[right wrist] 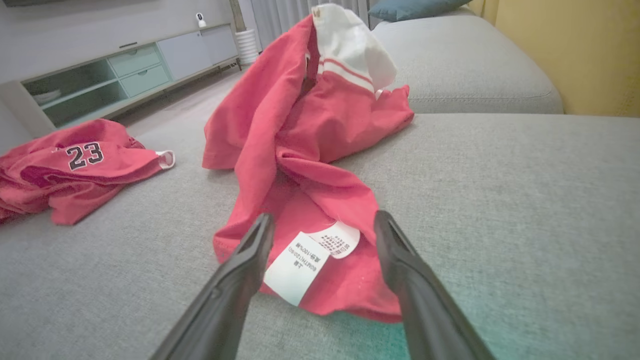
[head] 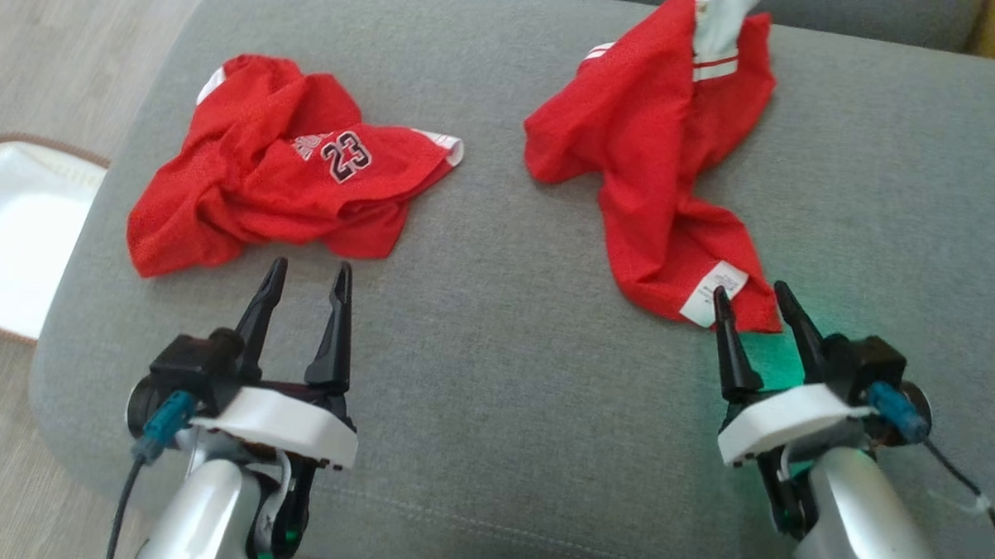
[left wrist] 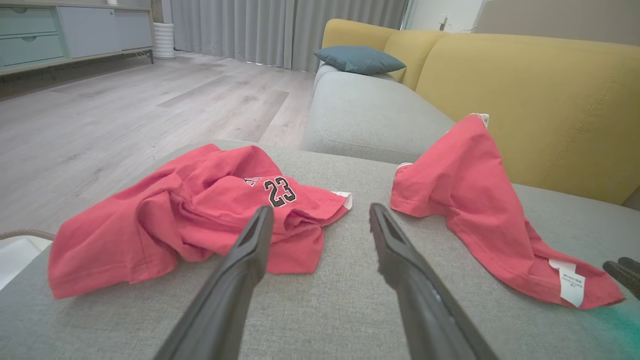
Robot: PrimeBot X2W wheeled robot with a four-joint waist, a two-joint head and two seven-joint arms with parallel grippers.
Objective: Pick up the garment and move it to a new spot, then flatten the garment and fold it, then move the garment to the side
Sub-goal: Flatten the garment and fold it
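Head view first: two crumpled red pieces lie on the grey sofa seat point(head: 494, 370). At upper left sits the red 23 garment point(head: 252, 196), bunched in soft folds, its black-and-white number facing up and a white trim at its right tip. At upper right sprawls the red labelled garment point(head: 651, 144), twisted into a long strip, with a white striped band at the top and a white care label point(head: 715, 293) at the lower end. The left gripper point(head: 309, 266) hangs just below the 23 garment, fingers spread, holding nothing. The right gripper point(head: 749, 290) is spread too, its tips right at the labelled hem, and it is empty. A white basket with a brown rim point(head: 11, 238) lies on the floor at far left.

Left wrist view: the open fingers frame bare grey fabric, the 23 garment is at left and the labelled one at right, on the grey seat in front of the yellow backrest point(left wrist: 550, 100).

Right wrist view: the wide-apart fingers straddle the care label; I cannot tell whether they touch the cloth.
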